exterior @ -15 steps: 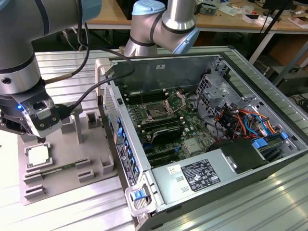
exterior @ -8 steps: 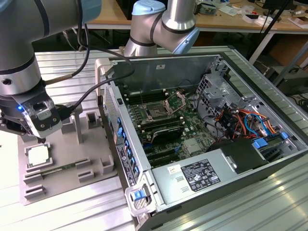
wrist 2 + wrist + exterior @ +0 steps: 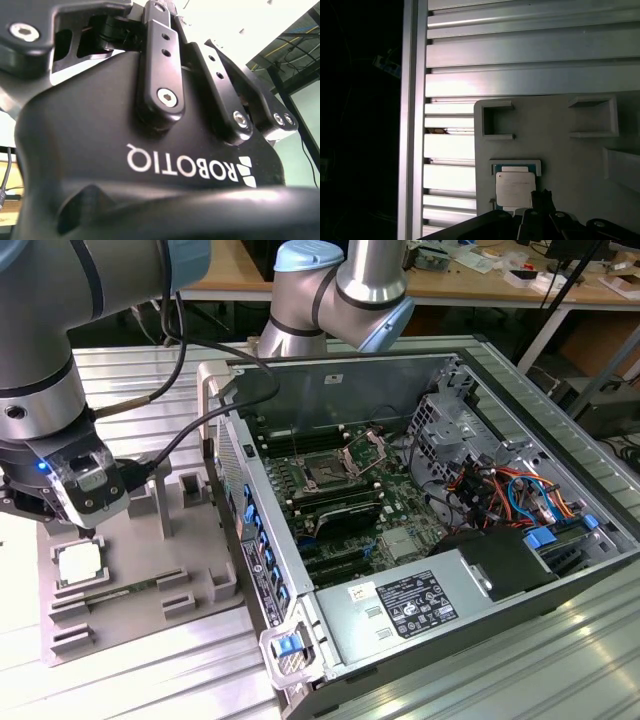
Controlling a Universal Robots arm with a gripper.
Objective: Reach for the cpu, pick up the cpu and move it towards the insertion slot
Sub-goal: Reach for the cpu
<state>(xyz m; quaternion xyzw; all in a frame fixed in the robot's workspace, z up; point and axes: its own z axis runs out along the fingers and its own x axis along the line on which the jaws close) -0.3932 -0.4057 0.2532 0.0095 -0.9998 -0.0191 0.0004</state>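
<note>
My black gripper (image 3: 542, 202) hangs low over the grey plastic tray (image 3: 560, 150) that rests on the ribbed aluminium table (image 3: 520, 80), at the exterior view's left. It is clenched shut, with nothing in it. The cpu (image 3: 515, 189), a small flat square chip with a pale silvery-white metal top, lies flat in a shallow pocket of that tray, right beneath me and not yet lifted. In the first wrist view the dark end of my gripper shows just beside one edge of the chip, but I cannot tell whether it touches. The insertion slot (image 3: 325, 475), a square dark socket with its shiny hinged metal frame tilted up, sits on the green circuit board (image 3: 400, 505). That board lies inside the open grey computer case (image 3: 330, 390), well apart from me towards the exterior view's right.
</note>
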